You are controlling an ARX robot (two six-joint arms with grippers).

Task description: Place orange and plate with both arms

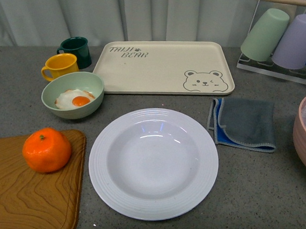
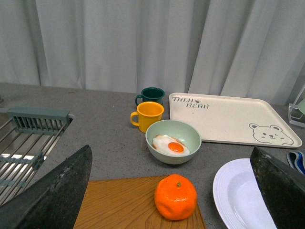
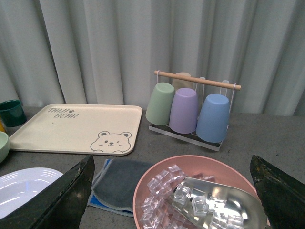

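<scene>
Neither arm shows in the front view. Left jaws wide, framing the orange (image 1: 46,149) on the board (image 1: 28,205), so it's probably left's pick. Right jaws wide over the ice bowl (image 3: 205,160), holding nothing. Plate (image 1: 153,164) is empty, mid-surface (image 1: 251,191), just right of the board. Tight spots: egg bowl (image 1: 73,94) close behind the orange, cloth (image 1: 244,123) near the plate's right rim.
</scene>
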